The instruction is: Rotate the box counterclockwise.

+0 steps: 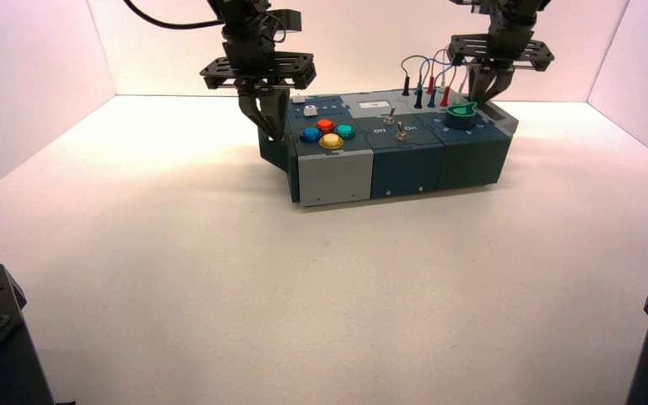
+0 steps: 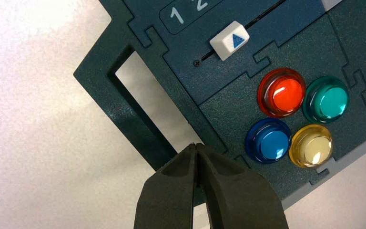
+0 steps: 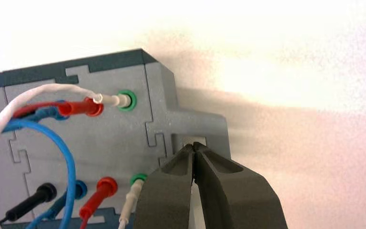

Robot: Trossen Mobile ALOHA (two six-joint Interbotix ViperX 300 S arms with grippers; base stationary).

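Box (image 1: 392, 156) is sitting far back on my table (image 1: 219, 278) | left gripper (image 2: 196, 147) is pressing its clenched fingers (image 2: 169, 191) at the left side handle (image 2: 124, 112) | right gripper (image 3: 194, 145) is doing likewise, fingers clenched, at the right handle (image 3: 205, 126).

High view is looking down from the front at the whole box (image 1: 396, 148) on the table (image 1: 304, 278). Wrist views are sitting close over opposite box ends, sharing only the box.
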